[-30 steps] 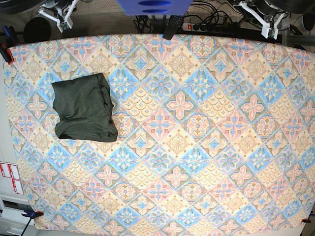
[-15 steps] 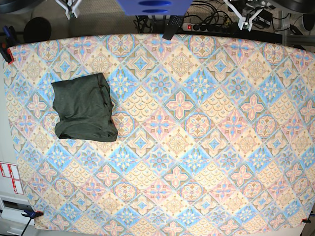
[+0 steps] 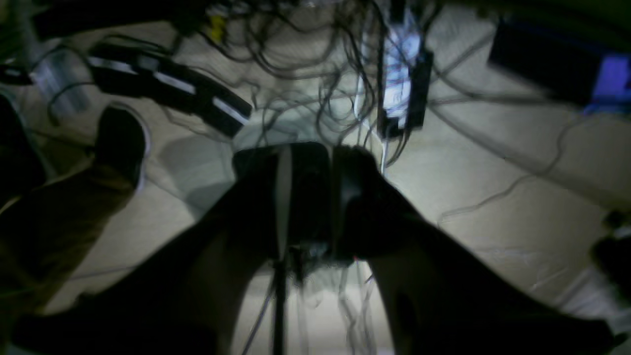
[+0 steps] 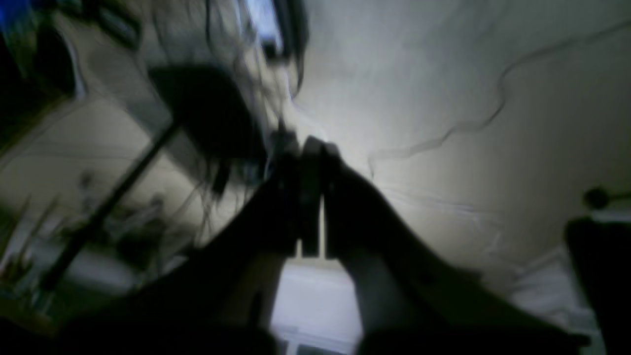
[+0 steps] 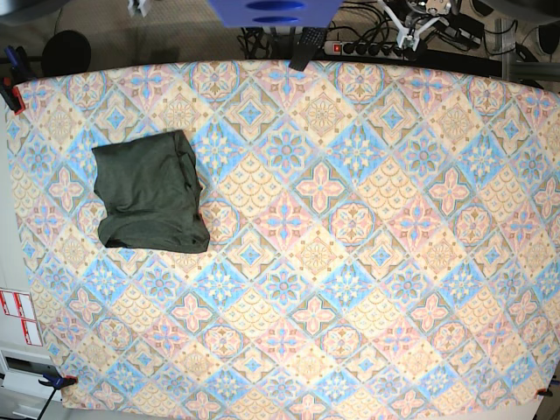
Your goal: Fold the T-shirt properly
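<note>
We see the T-shirt (image 5: 150, 191) lying in a small folded square at the middle left of the patterned surface (image 5: 367, 262). Our right jaws (image 4: 309, 148) are pressed together and hold nothing. Our left jaws (image 3: 331, 162) look a little apart, but it is too dark to be sure. Both arms are off past the top edge. We think the folding is done, so we should leave the pile alone.
</note>
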